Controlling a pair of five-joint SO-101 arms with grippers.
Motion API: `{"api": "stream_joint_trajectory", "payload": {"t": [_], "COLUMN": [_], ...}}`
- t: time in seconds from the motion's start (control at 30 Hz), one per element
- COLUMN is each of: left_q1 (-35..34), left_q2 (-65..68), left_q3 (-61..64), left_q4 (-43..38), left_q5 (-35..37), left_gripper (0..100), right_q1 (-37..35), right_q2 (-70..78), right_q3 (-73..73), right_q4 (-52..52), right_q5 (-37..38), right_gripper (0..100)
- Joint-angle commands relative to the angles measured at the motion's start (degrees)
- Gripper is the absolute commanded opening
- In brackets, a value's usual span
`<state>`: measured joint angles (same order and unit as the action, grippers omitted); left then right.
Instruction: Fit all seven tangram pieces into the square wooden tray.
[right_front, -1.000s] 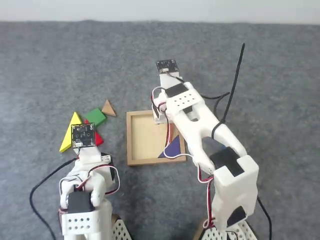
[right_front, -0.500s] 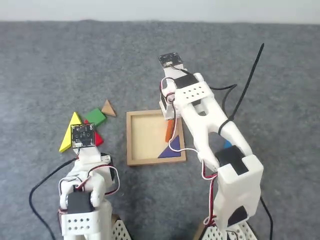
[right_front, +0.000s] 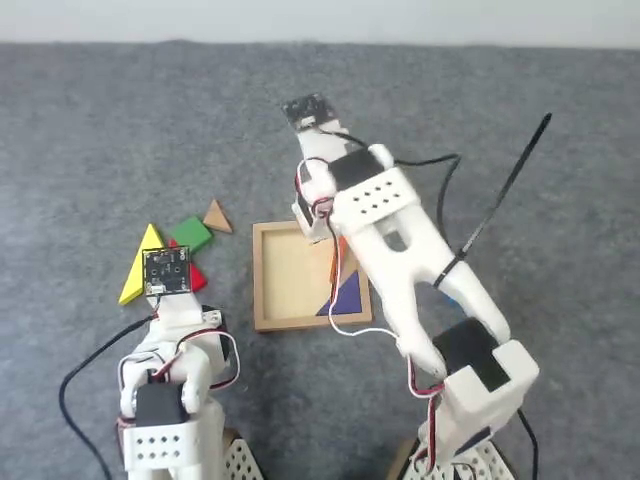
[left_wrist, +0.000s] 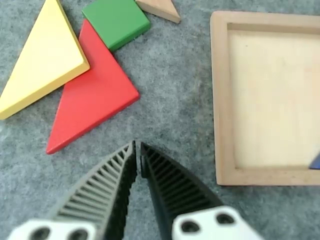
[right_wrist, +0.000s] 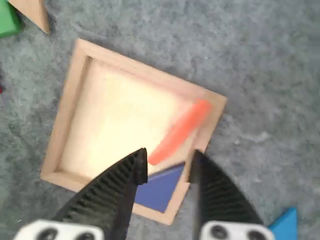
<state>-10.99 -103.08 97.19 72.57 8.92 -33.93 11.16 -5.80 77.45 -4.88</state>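
Observation:
The square wooden tray (right_front: 268, 280) lies mid-table. In it are a dark blue piece (right_wrist: 160, 189) at one corner and an orange piece (right_wrist: 179, 131) lying slanted, one end up on the tray's rim (right_wrist: 150, 75). My right gripper (right_wrist: 169, 154) hangs open above the orange piece, holding nothing, and sits over the tray's far side (right_front: 322, 225). Left of the tray lie a yellow triangle (left_wrist: 42, 55), a red triangle (left_wrist: 92, 97), a green square (left_wrist: 116, 20) and a small tan triangle (left_wrist: 160, 7). My left gripper (left_wrist: 137, 147) is shut and empty, just short of the red triangle.
A light blue triangle (right_wrist: 285, 225) lies on the grey carpet to the right of the tray, close to the right arm. The left arm (right_front: 167, 272) stands over the near edge of the loose pieces. Open carpet stretches beyond the tray.
The right gripper has lifted off the tray and swung left, leaving the orange piece lying along the tray's right side. The left arm has not moved.

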Motion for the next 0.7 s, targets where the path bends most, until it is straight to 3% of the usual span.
{"api": "stream_joint_trajectory", "payload": {"t": [0.0, 0.2, 0.4, 0.67], "left_q1": [0.0, 0.0, 0.0, 0.0], "left_q2": [-1.2, -1.2, -1.2, -1.2], "left_q3": [-0.8, -0.8, -0.8, -0.8], "left_q4": [-0.1, -0.1, -0.1, -0.1], "left_q5": [0.3, 0.3, 0.3, 0.3], "left_gripper": [2, 2, 2, 2], "right_q1": [-1.0, 0.7, 5.0, 3.4], "right_q2": [-1.3, 7.0, 10.6, 8.9], "right_q3": [3.9, 4.8, 1.1, -2.5], "right_q4": [-7.5, -12.5, -5.9, -2.3], "right_q5": [0.8, 0.9, 3.5, 4.0], "right_gripper": [3.4, 0.7, 0.9, 0.9]}}
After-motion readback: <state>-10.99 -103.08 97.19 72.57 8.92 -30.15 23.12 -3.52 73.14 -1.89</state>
